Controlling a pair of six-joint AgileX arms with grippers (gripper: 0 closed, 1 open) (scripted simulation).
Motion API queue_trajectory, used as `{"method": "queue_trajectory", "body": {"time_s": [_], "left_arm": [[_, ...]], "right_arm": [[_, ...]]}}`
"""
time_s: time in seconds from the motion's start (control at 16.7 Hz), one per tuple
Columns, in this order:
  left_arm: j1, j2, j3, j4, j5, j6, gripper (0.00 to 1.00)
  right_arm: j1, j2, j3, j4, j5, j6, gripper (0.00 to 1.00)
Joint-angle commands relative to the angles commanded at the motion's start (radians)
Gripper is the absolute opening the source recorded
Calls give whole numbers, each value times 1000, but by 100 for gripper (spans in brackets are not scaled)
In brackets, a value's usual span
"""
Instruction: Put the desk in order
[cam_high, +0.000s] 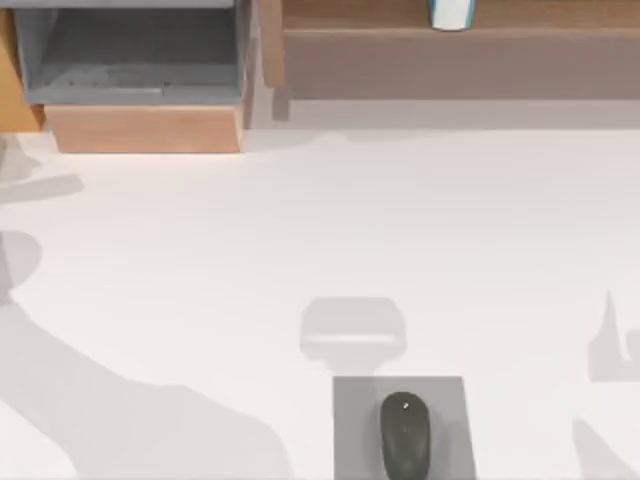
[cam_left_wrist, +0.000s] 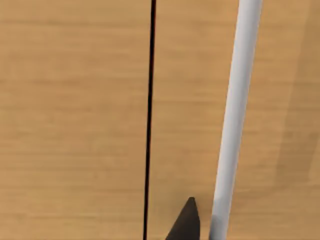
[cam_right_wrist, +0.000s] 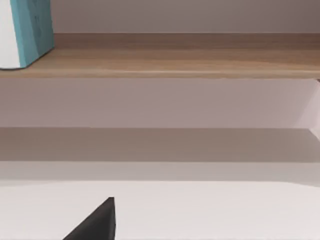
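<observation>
White bench (cam_high: 300, 220) spread wide under our top camera, dark mouse (cam_high: 404, 436) on a grey mouse pad (cam_high: 350, 420) at 6 o'clock, open drawer (cam_high: 130, 60) at 11 o'clock, wooden shelf (cam_high: 450, 50) with a teal-and-white cup (cam_high: 450, 12) at 1 o'clock, we cannot tell either claw's state.

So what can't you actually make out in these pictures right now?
- Top view: the cup on the wooden shelf is cut off by the upper edge.
- Top view: the mouse and grey pad run off the lower edge.
- Left wrist view: one dark fingertip shows against wood, so the left gripper's state is unclear.
- Right wrist view: one dark fingertip above the desk; same doubt.
</observation>
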Motion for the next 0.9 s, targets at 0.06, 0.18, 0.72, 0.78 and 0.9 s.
{"method": "queue_trajectory", "body": {"time_s": [0.06,0.18,0.72,0.78,0.9], "left_arm": [[9,17,-16,-10,0,-4,100],[14,6,-33,-3,2,-1,100],[51,-65,-197,87,42,0,100],[46,-59,-193,85,40,0,100],[36,-67,-200,81,36,-9,100]], "right_arm": [[0,0,0,0,0,0,100],[0,0,0,0,0,0,100],[0,0,0,0,0,0,100],[0,0,0,0,0,0,100],[0,0,0,0,0,0,100]]}}
